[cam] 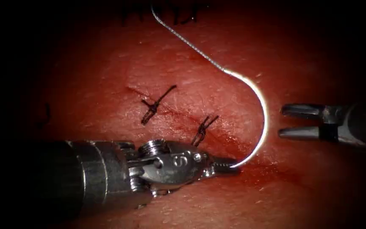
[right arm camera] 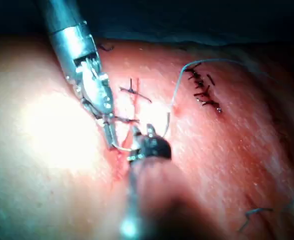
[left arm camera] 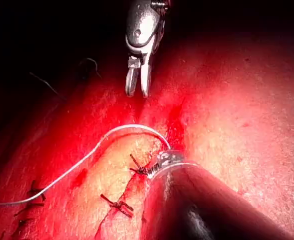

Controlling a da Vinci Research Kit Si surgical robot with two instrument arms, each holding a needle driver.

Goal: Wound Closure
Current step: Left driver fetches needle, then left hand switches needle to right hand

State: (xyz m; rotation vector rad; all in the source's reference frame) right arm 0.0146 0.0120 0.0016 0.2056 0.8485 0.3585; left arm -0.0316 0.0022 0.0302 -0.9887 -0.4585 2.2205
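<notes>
My left tool (cam: 233, 164) comes in from the lower left, its jaws shut on the curved needle (cam: 264, 114) close to its pointed end, at the lower end of the cut (cam: 178, 114). The needle arcs up over the tissue (cam: 106, 72) on the cut's right side; I cannot tell whether its point is in the tissue. Thread (cam: 183, 38) runs from the needle's blunt end up and to the left. My right tool (cam: 281, 121) hangs just right of the needle with jaws open and holds nothing. In the left wrist view the right tool (left arm camera: 138, 92) stands apart from the needle (left arm camera: 136, 128).
Two knotted stitches (cam: 153, 106) (cam: 202, 129) cross the cut above my left tool. Red fluid (cam: 272, 169) pools at the cut's lower end. In the right wrist view an older row of dark stitches (right arm camera: 203, 90) lies off to one side, and cut thread ends (right arm camera: 257, 212) lie on the tissue.
</notes>
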